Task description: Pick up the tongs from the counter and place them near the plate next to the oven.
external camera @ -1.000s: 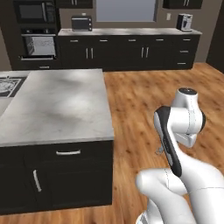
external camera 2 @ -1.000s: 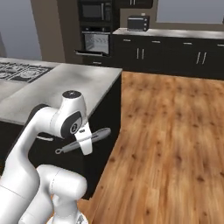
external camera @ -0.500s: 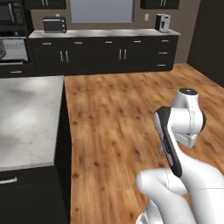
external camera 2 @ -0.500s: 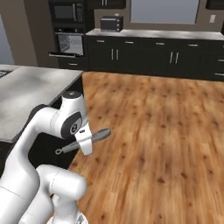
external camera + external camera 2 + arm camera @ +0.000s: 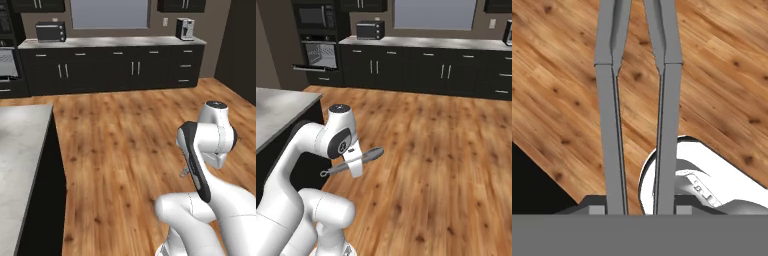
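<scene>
Hand view, jaws clamped on tongs (image 5: pixel 637 100), held above wood floor (image 5: pixel 722 75)

No text, label, brand, number or sign can be read anywhere. The black microwave (image 5: pixel 314 16), far ahead of the gripper, shows no legible keypad markings; the small black box appliance (image 5: pixel 370 30) and the pale machine (image 5: pixel 184 28) on the far counter (image 5: pixel 110 42) carry no lettering that resolves at this size.
</scene>
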Available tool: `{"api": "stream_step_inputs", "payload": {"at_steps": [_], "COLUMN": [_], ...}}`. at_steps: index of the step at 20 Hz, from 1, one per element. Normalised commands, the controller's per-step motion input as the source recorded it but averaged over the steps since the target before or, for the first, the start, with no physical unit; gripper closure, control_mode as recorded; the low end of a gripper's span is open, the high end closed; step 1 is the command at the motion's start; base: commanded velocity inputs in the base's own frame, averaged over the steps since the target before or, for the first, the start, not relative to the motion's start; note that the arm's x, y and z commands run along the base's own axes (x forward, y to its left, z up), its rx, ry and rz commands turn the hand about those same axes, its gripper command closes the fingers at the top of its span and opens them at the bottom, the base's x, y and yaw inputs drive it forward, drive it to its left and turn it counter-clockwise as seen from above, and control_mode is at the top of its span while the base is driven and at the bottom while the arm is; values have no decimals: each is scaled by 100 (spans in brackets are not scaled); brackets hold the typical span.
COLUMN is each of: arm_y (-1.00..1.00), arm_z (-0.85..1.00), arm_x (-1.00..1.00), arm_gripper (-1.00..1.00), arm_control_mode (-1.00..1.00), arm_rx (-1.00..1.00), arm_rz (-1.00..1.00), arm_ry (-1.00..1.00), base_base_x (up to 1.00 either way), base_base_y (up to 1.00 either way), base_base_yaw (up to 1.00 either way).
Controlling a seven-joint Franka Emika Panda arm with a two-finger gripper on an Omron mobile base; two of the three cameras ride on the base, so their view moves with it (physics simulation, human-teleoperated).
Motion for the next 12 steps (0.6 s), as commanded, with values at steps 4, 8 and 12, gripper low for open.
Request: {"api": "stream_step_inputs", "payload": {"at_steps": [4, 8, 12], "arm_y": [0, 0, 0], "arm_z": [0, 0, 0], "arm_x": [0, 0, 0], "arm_gripper": [100, 100, 100], "arm_control_mode": [100, 100, 100], "arm_rx": [0, 0, 0], "arm_rz": [0, 0, 0], "arm_ry": [0, 0, 0], "base_base_x": [100, 100, 100], "base_base_y": [-19, -9, -2], "base_base_yaw": [0, 2, 4]}}
